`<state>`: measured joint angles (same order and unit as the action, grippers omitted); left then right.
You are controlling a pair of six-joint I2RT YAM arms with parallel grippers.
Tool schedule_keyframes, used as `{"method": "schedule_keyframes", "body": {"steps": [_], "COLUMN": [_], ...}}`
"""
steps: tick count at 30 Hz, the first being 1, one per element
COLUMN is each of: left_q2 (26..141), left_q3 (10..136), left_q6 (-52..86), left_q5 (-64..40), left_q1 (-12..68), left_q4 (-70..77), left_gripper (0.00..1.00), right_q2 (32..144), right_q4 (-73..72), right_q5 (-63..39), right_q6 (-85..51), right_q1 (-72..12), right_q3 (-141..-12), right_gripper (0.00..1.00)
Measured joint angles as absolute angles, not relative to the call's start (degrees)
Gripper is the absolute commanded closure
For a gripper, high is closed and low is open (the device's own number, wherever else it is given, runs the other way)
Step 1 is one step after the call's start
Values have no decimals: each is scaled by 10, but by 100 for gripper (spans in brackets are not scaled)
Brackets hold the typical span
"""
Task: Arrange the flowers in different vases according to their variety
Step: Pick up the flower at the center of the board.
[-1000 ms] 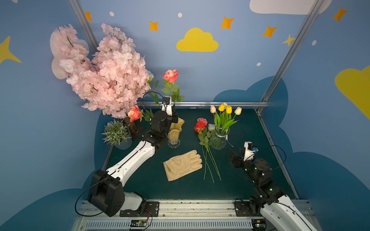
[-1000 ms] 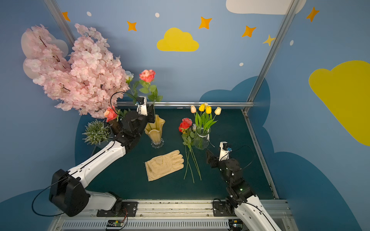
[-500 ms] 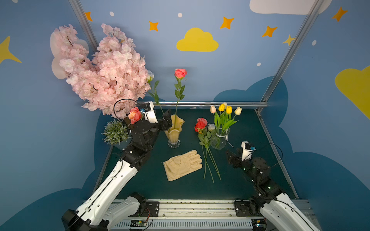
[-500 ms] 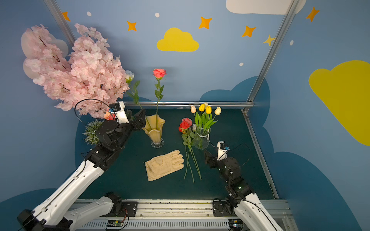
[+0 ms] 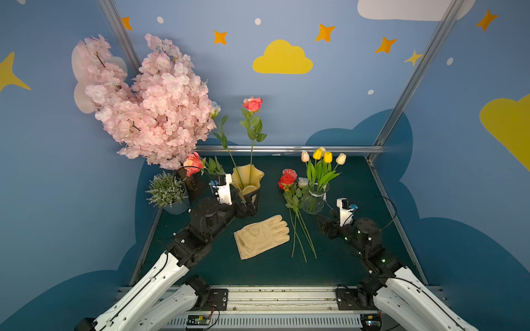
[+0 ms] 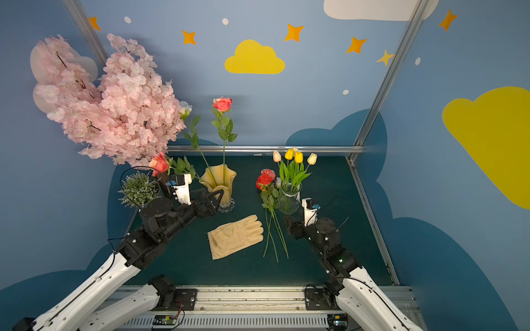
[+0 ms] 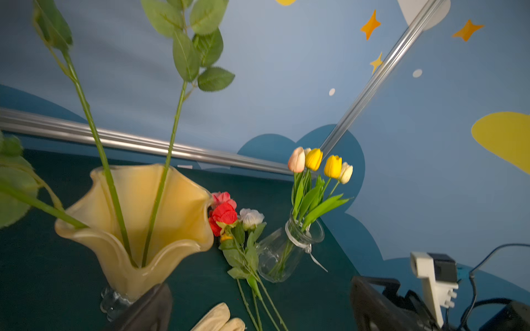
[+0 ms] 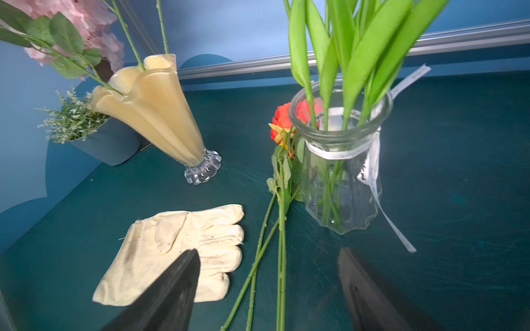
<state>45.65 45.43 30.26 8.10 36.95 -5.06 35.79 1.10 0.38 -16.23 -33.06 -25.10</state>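
standing upright toward the back of the dark teal table surface (image 5: 258, 272), the opaque amber-yellow vase with wavy flared rim and clear glass foot (image 5: 248, 177) is seen with three long-stemmed roses (image 5: 253, 103) set in it: two stems rise nearly vertical, and the third is leaned out toward the big pink blossom tree (image 5: 149, 106). three loose roses (image 5: 286, 180), red, pink and white, are laid flat between the cream fabric glove (image 5: 261, 236) and the clear ribbed glass vase (image 5: 315, 197), heads toward the back wall and stems run toward the front edge. yellow, cream and pink tulips (image 5: 327, 157) are stood upright in the glass vase. the left gripper (image 6: 215, 197) is placed just in front of the amber vase's foot, jaws spread wide with nothing between them. the right gripper (image 8: 268, 250) is held low near the glass vase and the loose stems, likewise spread and empty. the booth is walled in blue (image 5: 344, 100), painted with yellow clouds (image 5: 282, 58) and orange stars (image 5: 324, 32), and framed by aluminium rails (image 5: 286, 149).
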Motion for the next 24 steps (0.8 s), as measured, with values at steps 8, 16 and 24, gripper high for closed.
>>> {"method": "schedule_keyframes", "body": {"steps": [8, 16, 24], "left_q2": [484, 514, 503], "left_q3": [337, 267, 242], "left_q6": [307, 281, 264], "left_q5": [74, 96, 147], "left_q1": [420, 422, 411], "left_q4": [-25, 7, 23], "left_gripper": [0, 0, 0], "right_q2": [414, 493, 634], "right_q4": [84, 182, 265], "right_q5": [-24, -46, -31], "right_q6": [-162, -166, -198], "right_q1": [-370, -395, -432], "right_q3": [-326, -406, -512], "right_gripper": [20, 25, 48]}}
